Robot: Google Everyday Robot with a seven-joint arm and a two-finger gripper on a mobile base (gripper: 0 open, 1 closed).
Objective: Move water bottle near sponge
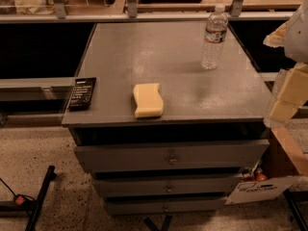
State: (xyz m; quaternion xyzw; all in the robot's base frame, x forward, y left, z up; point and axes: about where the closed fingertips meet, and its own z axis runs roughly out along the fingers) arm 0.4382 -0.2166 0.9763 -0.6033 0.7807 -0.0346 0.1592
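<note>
One bottle [213,40] stands upright far right on the cabinet [144,52], well apart from the sponge [148,100] near the front. Probably light, thin-walled, tippy: grip its ribbed middle. The gripper [286,97] hangs at the right edge, fully open.

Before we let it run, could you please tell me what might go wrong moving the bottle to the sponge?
The water bottle is tall, slim and upright near the far right corner of the cabinet top, so a sideways nudge from the pincer, at the right edge of view, could tip it off. The sponge lies near the front edge; a set-down might push it over.
</note>
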